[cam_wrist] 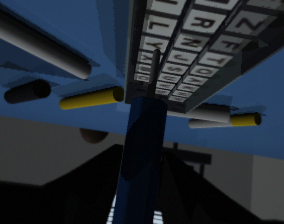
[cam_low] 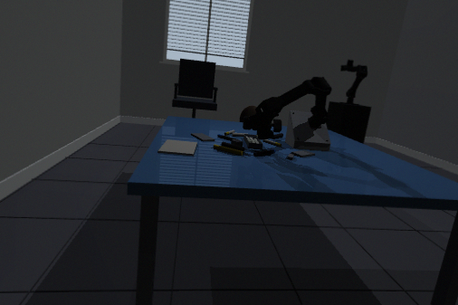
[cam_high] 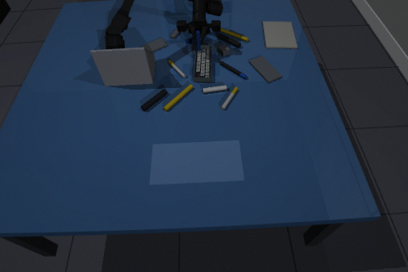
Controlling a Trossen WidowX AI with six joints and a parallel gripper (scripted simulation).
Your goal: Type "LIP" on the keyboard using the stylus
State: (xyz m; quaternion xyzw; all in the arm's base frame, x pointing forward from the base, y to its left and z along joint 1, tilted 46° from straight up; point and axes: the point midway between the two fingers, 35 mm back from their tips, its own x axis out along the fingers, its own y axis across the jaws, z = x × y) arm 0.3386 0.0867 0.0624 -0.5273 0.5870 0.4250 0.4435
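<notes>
The keyboard (cam_high: 202, 63) (cam_low: 252, 142) (cam_wrist: 196, 23) lies on the blue desk, its lettered keys showing large in the wrist view. My gripper (cam_high: 197, 37) (cam_wrist: 141, 157) is shut on the blue stylus (cam_high: 198, 42) (cam_wrist: 143, 135) and holds it over the keyboard's far end as the top view shows it. In the wrist view the thin grey tip of the stylus ends beside the Y key (cam_wrist: 149, 44), and the L key (cam_wrist: 151, 23) is just beyond it. Whether the tip touches a key cannot be told. The I and P keys cannot be clearly made out.
A grey-white slanted box (cam_high: 124, 67) (cam_low: 310, 135) stands left of the keyboard in the top view. Close around the keyboard lie a yellow-and-white pen (cam_high: 177, 69), a white marker (cam_high: 214, 89), a black-and-blue pen (cam_high: 233, 69), a yellow stick (cam_high: 178, 98) and a small grey block (cam_high: 223, 50).
</notes>
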